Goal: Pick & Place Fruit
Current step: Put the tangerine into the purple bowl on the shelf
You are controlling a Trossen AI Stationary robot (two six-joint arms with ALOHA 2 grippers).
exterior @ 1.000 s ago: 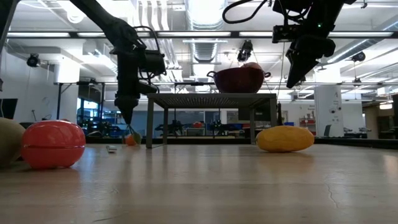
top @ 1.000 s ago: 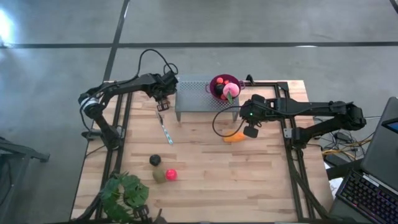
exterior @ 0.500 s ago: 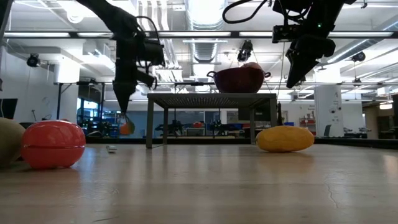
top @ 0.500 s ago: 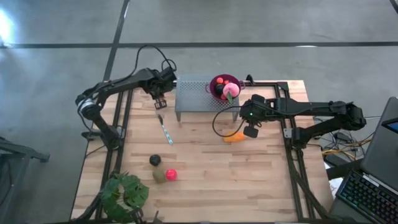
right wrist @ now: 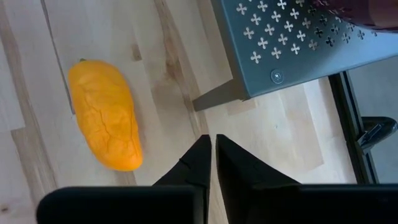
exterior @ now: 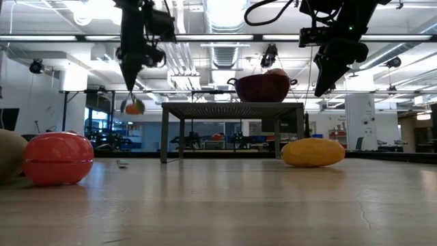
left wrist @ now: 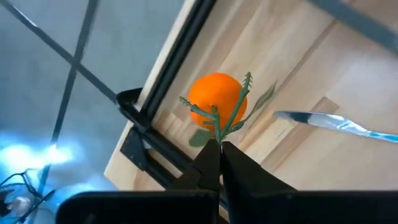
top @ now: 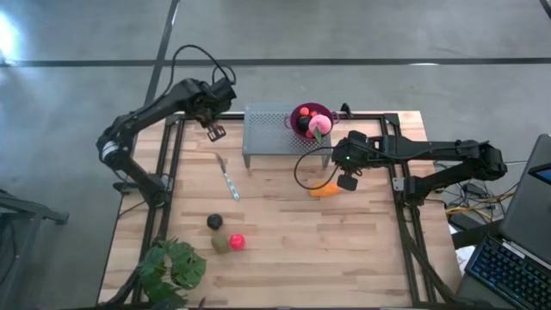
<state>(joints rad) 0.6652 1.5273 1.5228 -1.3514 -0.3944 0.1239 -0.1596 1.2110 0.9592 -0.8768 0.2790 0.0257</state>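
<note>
Hanging from the left gripper [left wrist: 219,144], the small orange fruit [left wrist: 214,99] is pinched by its green leafy stem [left wrist: 231,118], airborne above the table's [top: 284,215] left rear edge. It appears light and rigid; the thin stem is a flexible hold, so the fruit may swing. Its stem axis runs vertically, body downward. The right gripper [right wrist: 212,144] hovers closed, empty, beside the elongated orange piece [right wrist: 104,121].

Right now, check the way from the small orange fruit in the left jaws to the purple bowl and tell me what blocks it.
Nothing visible blocks it. The left gripper, jaws shut on the small orange fruit's green stem, hangs beside the grey perforated stand at about its top. The purple bowl sits on the stand's far end, so the fruit must clear the rim.
</note>
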